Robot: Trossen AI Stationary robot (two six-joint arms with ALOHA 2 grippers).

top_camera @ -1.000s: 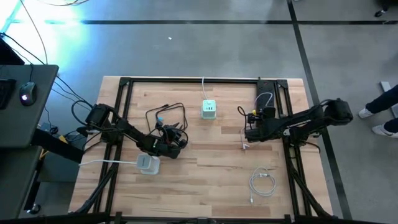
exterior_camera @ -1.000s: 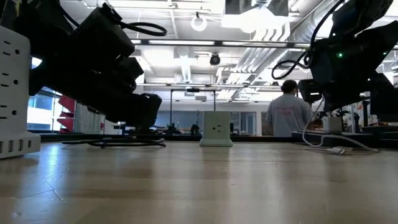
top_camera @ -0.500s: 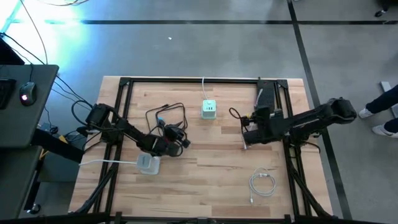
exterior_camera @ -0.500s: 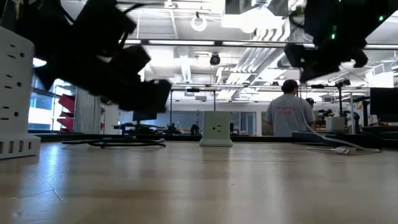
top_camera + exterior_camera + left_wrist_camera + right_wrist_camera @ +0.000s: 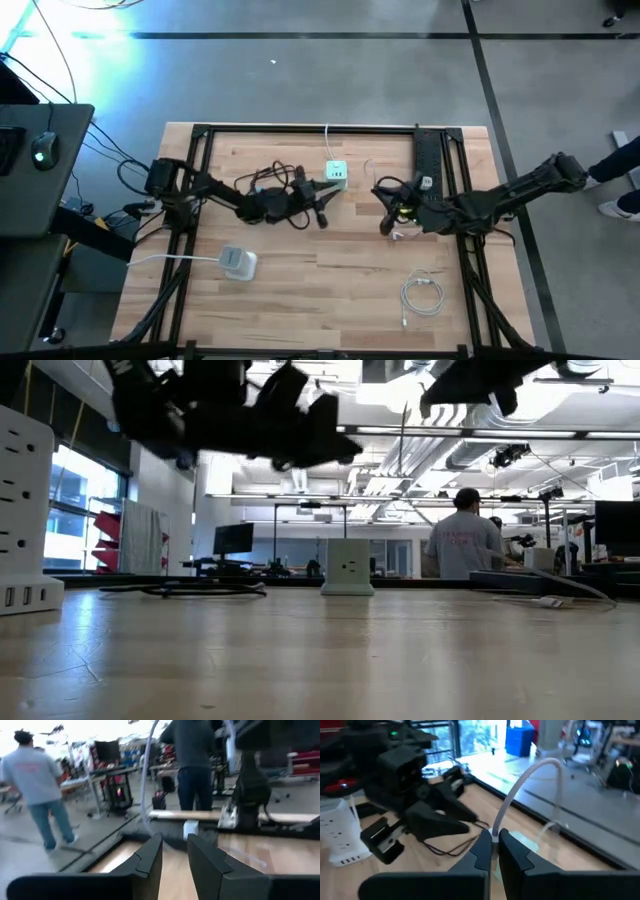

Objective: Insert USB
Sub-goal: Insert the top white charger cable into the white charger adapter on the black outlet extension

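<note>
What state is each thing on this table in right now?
Left gripper: lifted, jaws slightly apart, nothing visibly held.
Right gripper: shut on white cable.
Green charger block: standing, its front ports unplugged.
Spare white cable: coiled, untouched.
White power strip: standing apart.

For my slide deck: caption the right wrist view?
Right hand shut on a white braided cable, facing the left arm across the table.
</note>
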